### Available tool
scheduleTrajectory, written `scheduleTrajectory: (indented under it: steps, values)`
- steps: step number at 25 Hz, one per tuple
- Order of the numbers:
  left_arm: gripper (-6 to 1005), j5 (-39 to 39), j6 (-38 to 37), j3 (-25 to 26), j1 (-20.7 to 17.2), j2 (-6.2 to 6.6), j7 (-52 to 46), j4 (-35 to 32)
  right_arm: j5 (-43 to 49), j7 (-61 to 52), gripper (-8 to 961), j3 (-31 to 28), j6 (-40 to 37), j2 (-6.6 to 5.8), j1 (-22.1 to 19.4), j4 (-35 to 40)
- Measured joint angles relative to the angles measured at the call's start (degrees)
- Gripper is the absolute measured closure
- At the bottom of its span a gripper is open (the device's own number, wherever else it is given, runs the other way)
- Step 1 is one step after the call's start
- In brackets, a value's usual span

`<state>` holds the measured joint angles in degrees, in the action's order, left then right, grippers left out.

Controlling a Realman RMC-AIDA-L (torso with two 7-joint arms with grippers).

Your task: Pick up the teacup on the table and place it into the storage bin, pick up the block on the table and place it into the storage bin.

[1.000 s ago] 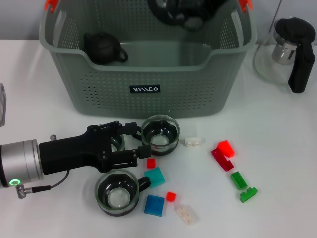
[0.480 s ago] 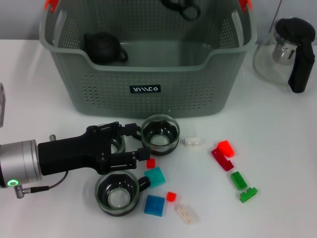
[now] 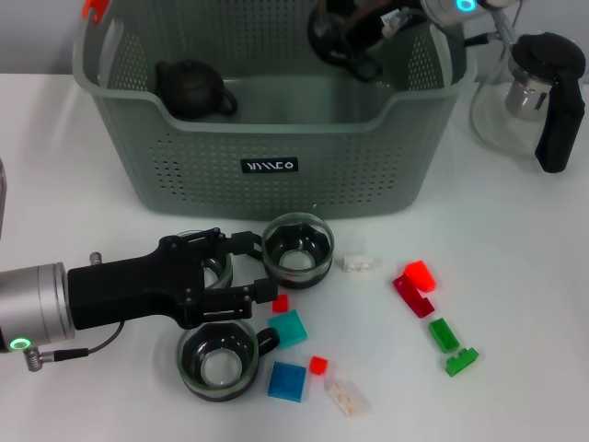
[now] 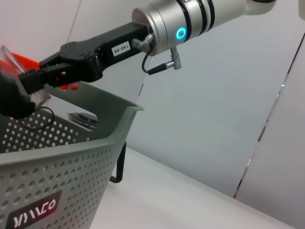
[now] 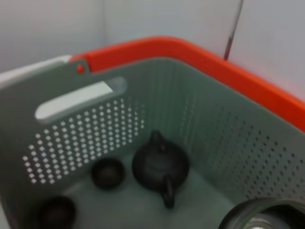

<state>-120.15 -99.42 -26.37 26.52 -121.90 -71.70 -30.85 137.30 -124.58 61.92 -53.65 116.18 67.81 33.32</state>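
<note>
your right gripper (image 3: pixel 345 41) is over the storage bin (image 3: pixel 267 138), closed on a glass teacup (image 3: pixel 336 37), so open it next, while your left gripper (image 3: pixel 248 272), jaws parted and empty, waits by another teacup (image 3: pixel 296 249).

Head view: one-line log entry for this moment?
left gripper: open, held above table teacups | right gripper: over storage bin, shut on held teacup | blue block: on table
</note>
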Motion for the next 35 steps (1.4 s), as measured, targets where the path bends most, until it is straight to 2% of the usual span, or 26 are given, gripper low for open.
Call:
scheduleTrajectory:
  steps: [11, 22, 35]
  values:
    - [169, 0.01, 0.01, 0.0, -0.16, 0.0, 0.15, 0.0, 4.49, -1.07, 900, 0.02, 2.1, -0.15, -0.49, -2.86]
    - [169, 0.01, -0.07, 0.14, -0.16, 0.0, 0.12, 0.14, 5.02, -1.1, 900, 0.12, 2.79, -0.01, -0.49, -3.29]
    - [170, -0.01, -0.08, 0.29, -0.25, 0.0, 0.08, 0.27, 7.35, -1.1, 900, 0.48, 5.55, 1.69, -0.46, -3.79]
